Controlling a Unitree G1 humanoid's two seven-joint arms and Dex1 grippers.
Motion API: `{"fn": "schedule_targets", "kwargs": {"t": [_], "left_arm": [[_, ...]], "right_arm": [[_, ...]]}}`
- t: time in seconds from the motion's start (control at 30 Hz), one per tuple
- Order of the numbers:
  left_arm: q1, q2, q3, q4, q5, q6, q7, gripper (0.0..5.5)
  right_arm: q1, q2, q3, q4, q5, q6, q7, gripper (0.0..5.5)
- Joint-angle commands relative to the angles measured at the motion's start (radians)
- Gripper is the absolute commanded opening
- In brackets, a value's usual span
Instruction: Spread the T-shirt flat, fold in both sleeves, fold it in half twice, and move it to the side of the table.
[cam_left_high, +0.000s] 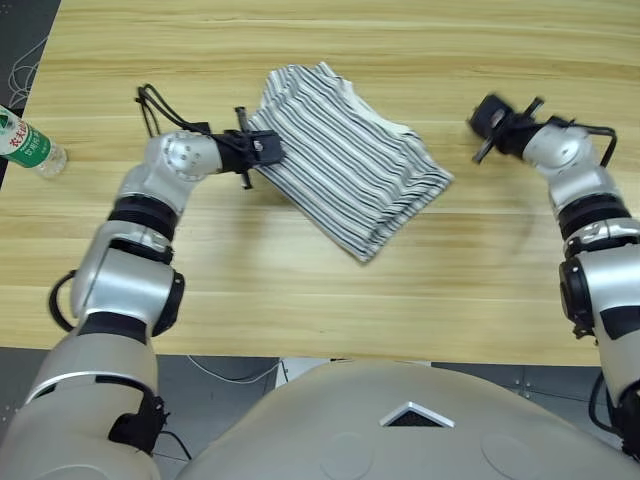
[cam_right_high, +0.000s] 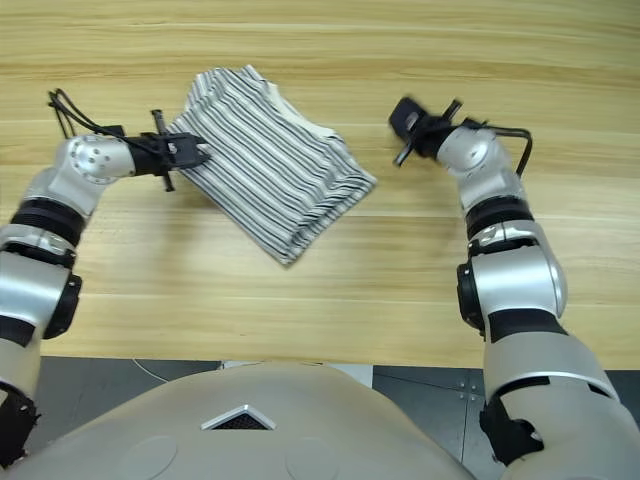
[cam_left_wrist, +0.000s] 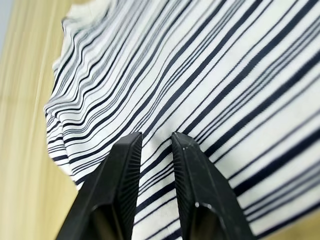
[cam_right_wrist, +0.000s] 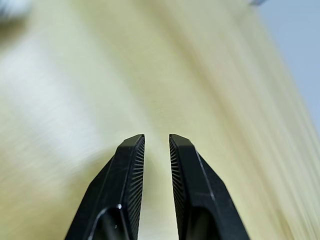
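The striped T-shirt (cam_left_high: 345, 170) lies folded into a thick rectangle, turned at a slant, on the middle of the wooden table (cam_left_high: 300, 290). My left gripper (cam_left_high: 268, 148) is at the shirt's left edge; in the left wrist view its fingers (cam_left_wrist: 120, 175) stand almost together, tips against the striped cloth (cam_left_wrist: 200, 75), with no fold pinched between them. My right gripper (cam_left_high: 482, 118) hovers over bare wood to the right of the shirt, a short gap from its corner. Its fingers (cam_right_wrist: 130, 170) are close together with nothing between them.
A plastic water bottle (cam_left_high: 25, 140) lies at the table's far left edge. Bare tabletop stretches in front of the shirt, behind it and to its right. The table's near edge runs just in front of my body.
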Motion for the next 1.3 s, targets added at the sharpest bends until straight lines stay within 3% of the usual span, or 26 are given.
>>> {"fn": "schedule_targets", "kwargs": {"t": [0.03,0.27,0.57,0.77,0.9,1.0,1.13,1.3], "left_arm": [[-0.045,0.000,-0.021,0.018,0.084,-0.045,0.098,1.12],[-0.069,-0.040,0.008,0.011,0.079,-0.121,0.160,1.12],[-0.065,-0.071,0.020,0.026,0.080,-0.142,0.180,1.12],[-0.056,-0.088,0.020,0.032,0.082,-0.141,0.177,1.12],[-0.052,-0.102,0.018,0.037,0.085,-0.140,0.177,1.12],[-0.050,-0.121,0.013,0.039,0.088,-0.137,0.176,1.12],[-0.048,-0.152,0.006,0.039,0.098,-0.134,0.173,1.12],[-0.042,-0.184,0.000,0.032,0.107,-0.139,0.160,1.12]], "right_arm": [[0.052,-0.009,0.082,0.004,-0.064,-0.062,0.105,0.89],[0.193,-0.014,0.096,-0.177,0.109,-0.192,0.454,0.89],[0.340,0.031,0.169,-0.498,0.179,-0.096,0.539,0.89],[0.510,-0.014,0.214,-0.897,0.348,0.090,0.688,0.89],[0.549,-0.067,0.177,-1.075,0.406,0.184,0.714,0.89],[0.531,-0.119,0.107,-1.061,0.414,0.080,0.697,0.89],[0.488,-0.206,0.097,-0.993,0.343,0.025,0.724,1.49],[0.431,-0.209,0.171,-0.902,0.133,-0.180,0.626,2.41]]}}
